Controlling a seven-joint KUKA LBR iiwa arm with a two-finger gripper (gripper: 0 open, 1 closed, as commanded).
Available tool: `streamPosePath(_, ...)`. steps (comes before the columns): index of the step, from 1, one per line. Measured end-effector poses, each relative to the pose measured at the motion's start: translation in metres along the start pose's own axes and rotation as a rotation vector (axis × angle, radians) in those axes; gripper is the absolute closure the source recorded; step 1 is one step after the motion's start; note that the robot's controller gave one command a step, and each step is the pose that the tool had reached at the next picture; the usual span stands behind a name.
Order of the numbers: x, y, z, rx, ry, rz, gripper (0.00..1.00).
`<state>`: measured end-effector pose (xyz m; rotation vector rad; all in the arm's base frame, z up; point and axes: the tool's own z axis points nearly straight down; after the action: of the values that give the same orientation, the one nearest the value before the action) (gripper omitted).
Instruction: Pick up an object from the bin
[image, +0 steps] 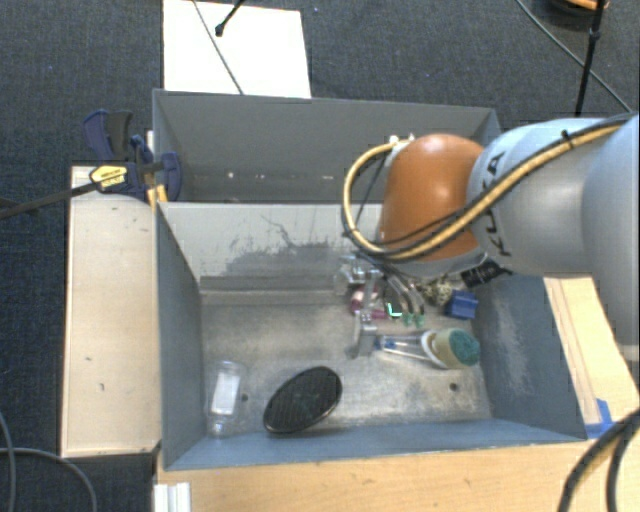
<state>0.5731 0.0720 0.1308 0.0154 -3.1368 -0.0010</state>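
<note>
My gripper (364, 312) hangs low over the right middle of the bin, under the orange wrist cover. Just right of it lies a white, tube-like thing with a round teal end (446, 347), lying flat and pointing toward the gripper. A few small bits with pink and green marks (392, 313) sit right beside the gripper, partly hidden by it. Behind the teal-ended thing, a small blue block (462, 305) rests near the right wall. I cannot see anything held.
A black oval disc with a textured top (302, 399) lies near the front wall, left of the gripper. A small clear plastic container (225, 388) lies in the front left corner. The arm and its cables cover the back right of the bin.
</note>
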Motion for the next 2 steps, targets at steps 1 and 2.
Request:
streamPosePath(1,0.062,0.046,0.034,0.000,-0.003,-0.280,0.00)
streamPosePath(2,0.087,0.107,0.061,-0.002,-0.010,-0.226,0.00)
